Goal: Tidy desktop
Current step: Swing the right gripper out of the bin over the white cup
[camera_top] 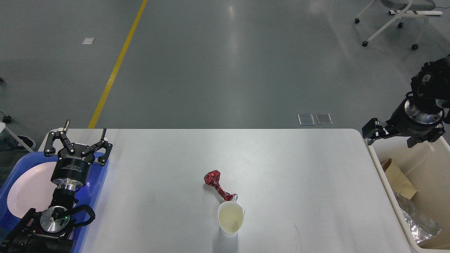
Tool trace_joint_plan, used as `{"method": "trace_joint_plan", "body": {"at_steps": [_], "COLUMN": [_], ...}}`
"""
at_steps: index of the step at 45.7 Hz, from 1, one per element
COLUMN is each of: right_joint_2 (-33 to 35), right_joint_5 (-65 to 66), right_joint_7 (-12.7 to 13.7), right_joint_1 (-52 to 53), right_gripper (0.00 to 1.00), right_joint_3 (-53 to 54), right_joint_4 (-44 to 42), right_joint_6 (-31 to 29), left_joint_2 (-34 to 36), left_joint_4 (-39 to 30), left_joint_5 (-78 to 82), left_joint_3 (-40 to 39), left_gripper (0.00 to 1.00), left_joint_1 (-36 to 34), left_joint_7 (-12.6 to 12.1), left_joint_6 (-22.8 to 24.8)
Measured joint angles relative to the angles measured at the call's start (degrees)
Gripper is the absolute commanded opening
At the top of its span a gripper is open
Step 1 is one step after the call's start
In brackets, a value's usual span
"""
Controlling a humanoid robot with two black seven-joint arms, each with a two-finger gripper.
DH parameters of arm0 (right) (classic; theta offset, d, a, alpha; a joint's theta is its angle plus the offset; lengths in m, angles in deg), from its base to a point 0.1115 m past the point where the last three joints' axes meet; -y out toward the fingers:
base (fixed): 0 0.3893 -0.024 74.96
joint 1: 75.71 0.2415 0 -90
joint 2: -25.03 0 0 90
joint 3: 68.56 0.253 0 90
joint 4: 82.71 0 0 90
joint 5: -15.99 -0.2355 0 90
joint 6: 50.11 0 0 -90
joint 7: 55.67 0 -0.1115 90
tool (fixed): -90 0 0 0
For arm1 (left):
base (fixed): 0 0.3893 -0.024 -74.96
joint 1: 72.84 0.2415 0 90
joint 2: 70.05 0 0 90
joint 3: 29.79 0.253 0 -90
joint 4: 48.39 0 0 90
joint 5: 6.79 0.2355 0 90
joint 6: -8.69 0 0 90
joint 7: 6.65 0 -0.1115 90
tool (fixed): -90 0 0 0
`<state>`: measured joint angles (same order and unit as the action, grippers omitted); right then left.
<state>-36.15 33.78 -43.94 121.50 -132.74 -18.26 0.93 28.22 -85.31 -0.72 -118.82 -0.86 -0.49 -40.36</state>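
One paper cup (pixel 230 221) and one red foil wrapper (pixel 217 184) lie on the worktop (pixel 302 182); left hand (pixel 84 135) spread open, empty; right hand (pixel 374 129) open, empty.

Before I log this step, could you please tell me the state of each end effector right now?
Left end effector: open, holding nothing, above the blue tray.
Right end effector: open, holding nothing; it is seen side-on above the bin.

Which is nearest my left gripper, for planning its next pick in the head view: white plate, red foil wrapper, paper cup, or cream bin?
1. White plate, just below-left, in the blue tray.
2. Red foil wrapper, mid-desktop.
3. Paper cup, slightly farther.
4. Cream bin, far right.
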Motion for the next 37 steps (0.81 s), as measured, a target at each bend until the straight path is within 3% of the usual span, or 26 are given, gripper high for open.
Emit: {"method": "trace_joint_plan", "body": {"at_steps": [14,28,37], "right_joint_2": [-7.1,-12.1,-12.4], "right_joint_5": [-12.1,-17.6,-17.7], "right_joint_7": [0.1,0.1,0.0], "right_joint_1": [23.5,37.9,39.3], "right_gripper": [1.00,1.00,1.00], "right_joint_3": [-6.1,-5.3,-4.7], "right_joint_4": [17.4,33.5,34.8], "right_joint_6": [-8.6,-7.2,-7.8], "left_joint_2": [0.0,0.0,0.0], "left_joint_4": [0.0,0.0,0.0], "left_joint_5": [0.0,0.0,0.0], "left_joint_3": [0.0,0.0,0.0], "left_gripper": [0.96,0.96,0.96], "left_joint_1": [0.0,0.0,0.0], "left_joint_7": [0.0,0.0,0.0], "left_joint_6": [0.0,0.0,0.0]}}
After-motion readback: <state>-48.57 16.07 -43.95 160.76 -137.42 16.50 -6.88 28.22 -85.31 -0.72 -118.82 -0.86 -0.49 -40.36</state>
